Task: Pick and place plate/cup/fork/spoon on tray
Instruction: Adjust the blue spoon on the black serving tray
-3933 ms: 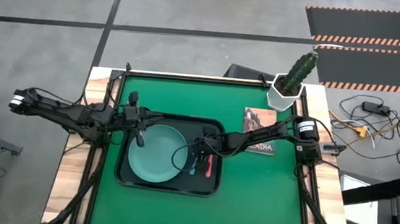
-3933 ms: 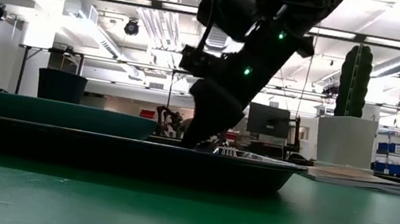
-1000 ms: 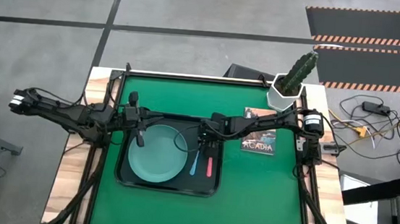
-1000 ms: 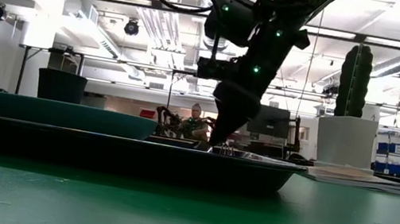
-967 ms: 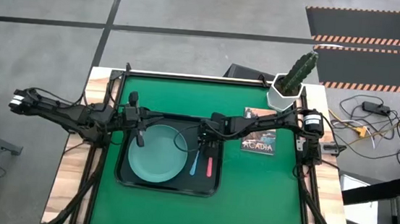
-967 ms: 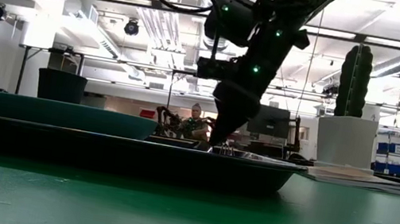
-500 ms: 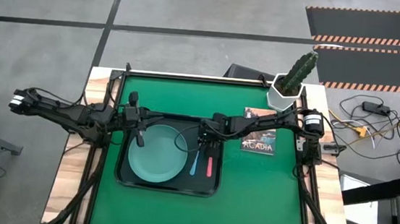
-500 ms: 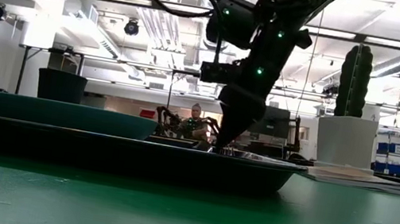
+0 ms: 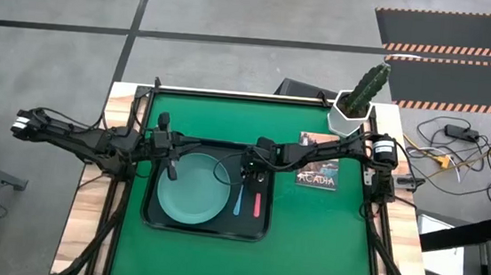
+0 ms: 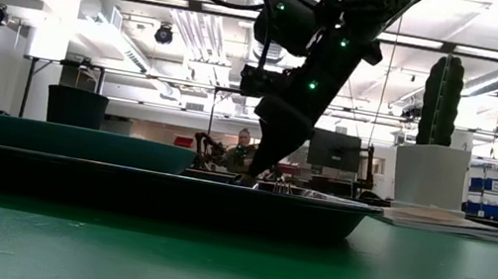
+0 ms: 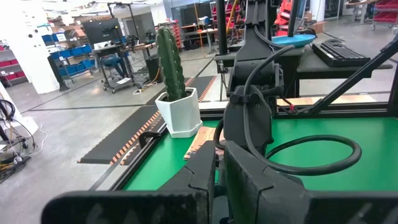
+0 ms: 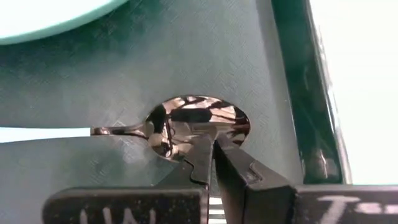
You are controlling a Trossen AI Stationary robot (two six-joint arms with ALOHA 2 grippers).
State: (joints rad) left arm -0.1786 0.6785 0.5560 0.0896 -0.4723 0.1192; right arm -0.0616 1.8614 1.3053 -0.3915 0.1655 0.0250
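Shifting slightly leftward since a moment ago, right gripper (image 9: 247, 172) hovering fingers nearly closed, holding nothing, over spoon (image 9: 239, 199) bowl; lying inside tray (image 9: 206, 231) between plate (image 9: 191, 188) and fork (image 9: 257, 203). Waiting at plate's far-left rim: left gripper (image 9: 171, 167), fingers pressed together.

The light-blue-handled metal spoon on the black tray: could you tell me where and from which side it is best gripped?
Probably by the blue handle of the small metal spoon, from straight above, fingers across its width. It lies flat on the black rectangular tray between the teal round plate and the pink-handled fork, so side approaches are crowded. The right hand hangs shut over the bowl end.
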